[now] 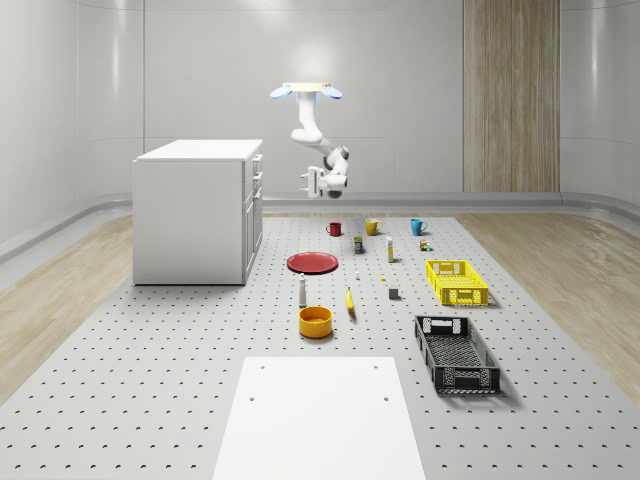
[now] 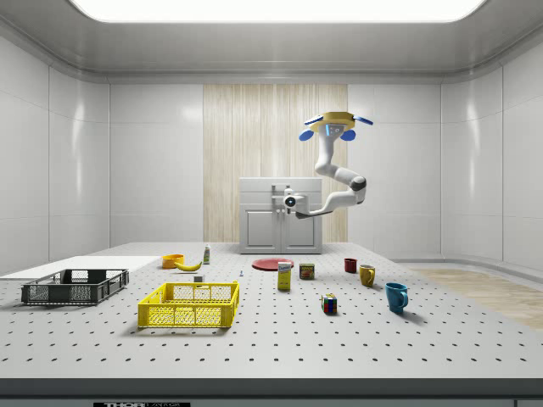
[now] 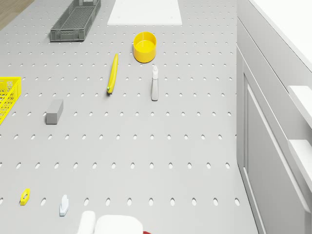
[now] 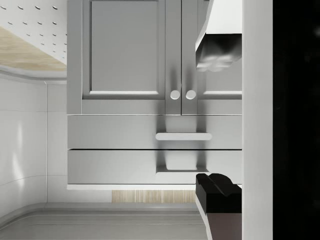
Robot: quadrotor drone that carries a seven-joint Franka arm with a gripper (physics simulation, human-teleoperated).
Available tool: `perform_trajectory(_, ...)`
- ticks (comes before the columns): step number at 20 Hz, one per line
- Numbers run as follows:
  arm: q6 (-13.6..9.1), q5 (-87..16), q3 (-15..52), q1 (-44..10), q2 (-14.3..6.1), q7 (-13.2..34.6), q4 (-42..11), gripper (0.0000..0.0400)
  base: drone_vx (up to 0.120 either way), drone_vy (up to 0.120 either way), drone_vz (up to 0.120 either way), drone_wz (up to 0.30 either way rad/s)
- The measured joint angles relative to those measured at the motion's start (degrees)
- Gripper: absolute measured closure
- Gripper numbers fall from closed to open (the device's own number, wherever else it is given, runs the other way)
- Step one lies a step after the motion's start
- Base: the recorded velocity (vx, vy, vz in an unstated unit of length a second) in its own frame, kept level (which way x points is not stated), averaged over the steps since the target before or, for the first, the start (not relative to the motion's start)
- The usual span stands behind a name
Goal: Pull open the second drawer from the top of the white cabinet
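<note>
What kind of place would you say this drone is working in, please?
Probably a simulated robotics test room rather than a real kitchen. A perforated grey floor carries scattered test items: mugs, a banana, a yellow crate. A lone white cabinet stands among bare panelled walls, with the drone hovering beside it.

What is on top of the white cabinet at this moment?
The white cabinet has a bare top in the whole-scene view; nothing rests on it. Its two drawers look closed, so their contents are hidden. The drone hovers beside it, not above it.
</note>
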Motion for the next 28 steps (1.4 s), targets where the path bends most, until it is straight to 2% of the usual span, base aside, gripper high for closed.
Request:
perform_trajectory(10, 6.64, 4.83, 5.26, 1.85, 0.41, -1.36, -3.85, 0.01, 0.0, 0.0, 0.0, 0.0)
perform_trajectory(20, 13.6, 11.54, 11.09, 4.74, 2.41, -3.97, -6.61, 0.01, 0.0, 0.0, 0.0, 0.0)
perform_trajectory(28, 16.41, 15.0, 12.4, 5.68, 3.81, -7.89, -9.37, 0.01, 0.0, 0.0, 0.0, 0.0)
